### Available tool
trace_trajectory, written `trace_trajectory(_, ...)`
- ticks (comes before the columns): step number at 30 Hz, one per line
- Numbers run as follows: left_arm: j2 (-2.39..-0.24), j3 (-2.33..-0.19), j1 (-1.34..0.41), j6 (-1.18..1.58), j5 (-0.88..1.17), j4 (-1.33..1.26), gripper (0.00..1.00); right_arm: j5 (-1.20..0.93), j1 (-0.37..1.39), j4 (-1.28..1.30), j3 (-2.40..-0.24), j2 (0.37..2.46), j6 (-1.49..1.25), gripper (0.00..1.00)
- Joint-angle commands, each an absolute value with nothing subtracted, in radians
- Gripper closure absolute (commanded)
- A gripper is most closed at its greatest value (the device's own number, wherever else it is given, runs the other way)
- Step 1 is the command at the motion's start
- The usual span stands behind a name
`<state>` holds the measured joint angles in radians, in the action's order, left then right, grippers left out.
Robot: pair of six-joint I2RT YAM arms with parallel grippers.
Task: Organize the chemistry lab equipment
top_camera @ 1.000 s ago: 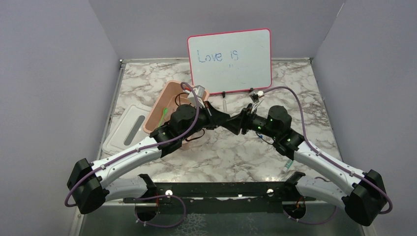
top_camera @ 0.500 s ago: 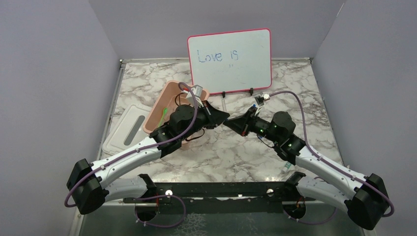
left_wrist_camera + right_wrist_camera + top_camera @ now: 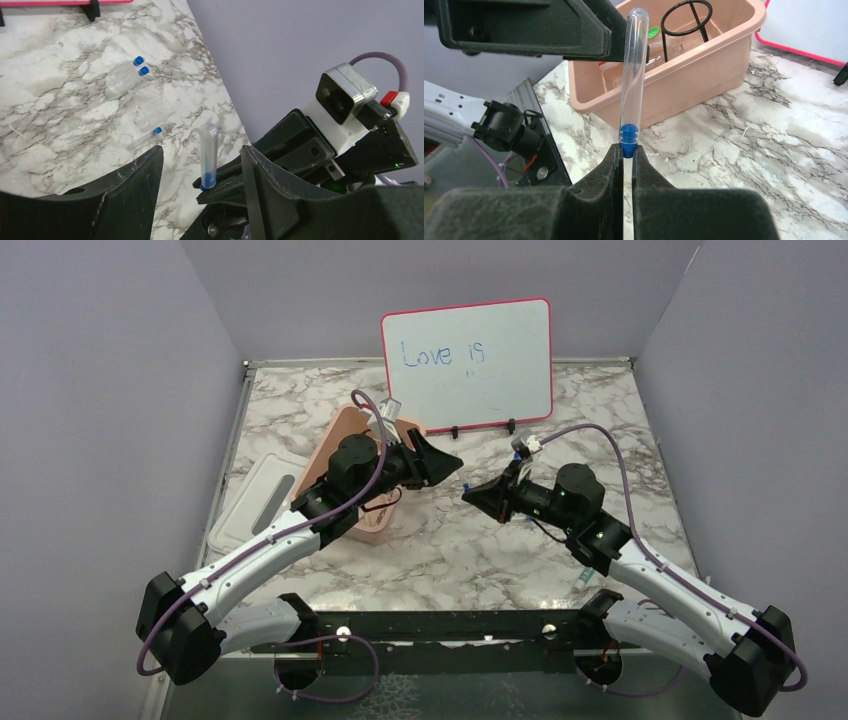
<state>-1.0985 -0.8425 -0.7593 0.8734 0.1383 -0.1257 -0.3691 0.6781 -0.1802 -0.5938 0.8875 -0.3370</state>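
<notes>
Your right gripper (image 3: 626, 152) pinches a clear, round-tipped tube (image 3: 633, 75) by its ribbed blue cap, mid-table, right of the smooth pink tub (image 3: 704, 70). Your left gripper (image 3: 200, 165) is spread wide beside it. More capped tubes (image 3: 127, 77) lie on the veined marble table (image 3: 60, 100).

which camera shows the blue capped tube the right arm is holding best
The right wrist view: the tube fills mid-frame, its blue cap pinched between the right gripper's fingers. The left wrist view shows it whole but smaller. In the top view it is very small.
</notes>
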Motion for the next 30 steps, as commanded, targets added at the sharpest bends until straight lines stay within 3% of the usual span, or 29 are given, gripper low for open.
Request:
trace_trajectory(1, -1.128, -0.918, -0.719, 0.812, 0.362, -0.112, 0.39, -0.414, 0.676, -0.096, -0.647, 0.896, -0.258, 0.99)
trace_trajectory(13, -1.17, -0.948, -0.649, 0.773, 0.538, -0.005, 0.63, -0.475, 0.675, -0.074, -0.663, 0.915, -0.206, 0.99)
trace_trajectory(18, -1.202, -0.941, -0.641, 0.8, 0.582, -0.032, 0.64, -0.495, 0.676, -0.065, -0.666, 0.922, -0.199, 0.99)
trace_trajectory(27, -1.172, -0.917, -0.632, 0.784, 0.526, -0.037, 0.77, -0.551, 0.675, -0.03, -0.687, 0.926, -0.212, 0.99)
trace_trajectory(30, -1.17, -0.906, -0.632, 0.806, 0.551, -0.071, 0.88, -0.542, 0.675, -0.021, -0.691, 0.916, -0.23, 0.98)
